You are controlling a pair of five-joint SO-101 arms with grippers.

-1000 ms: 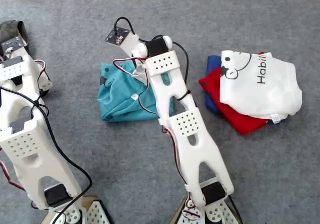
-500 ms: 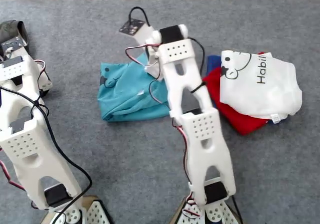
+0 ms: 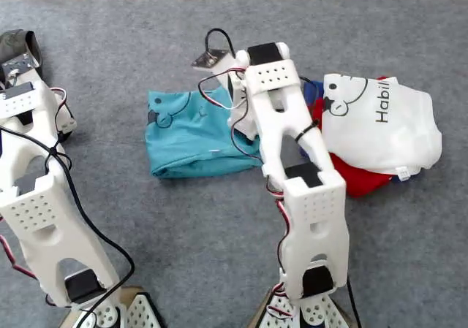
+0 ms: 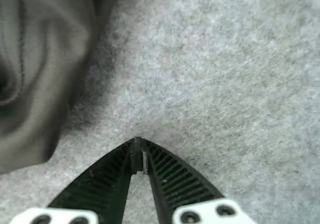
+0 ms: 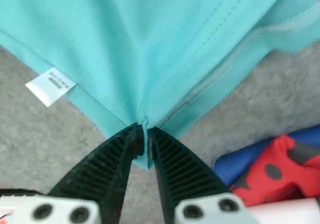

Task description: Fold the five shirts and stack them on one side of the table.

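Note:
A folded teal shirt (image 3: 194, 133) lies at the middle of the table. My right gripper (image 5: 145, 135) is shut on the teal shirt's (image 5: 165, 49) edge at its right side, under the right arm's wrist (image 3: 248, 116). A stack sits at the right: a white shirt (image 3: 380, 123) on a red shirt (image 3: 351, 174) on a blue shirt (image 3: 311, 94). The red (image 5: 272, 176) and blue (image 5: 240, 164) shirts lie just beyond the pinch. A dark olive shirt (image 4: 35, 69) lies at the far left, beside my left gripper (image 4: 140, 156), which is shut on nothing over bare cloth.
Grey felt table cover (image 3: 183, 226) spreads under everything. The left arm (image 3: 33, 182) stands along the left edge. A white care label (image 5: 50, 87) hangs from the teal shirt's hem.
My right gripper has pulled the teal shirt's edge to the right, towards the stack, spreading the shirt flatter. The left arm has kept still.

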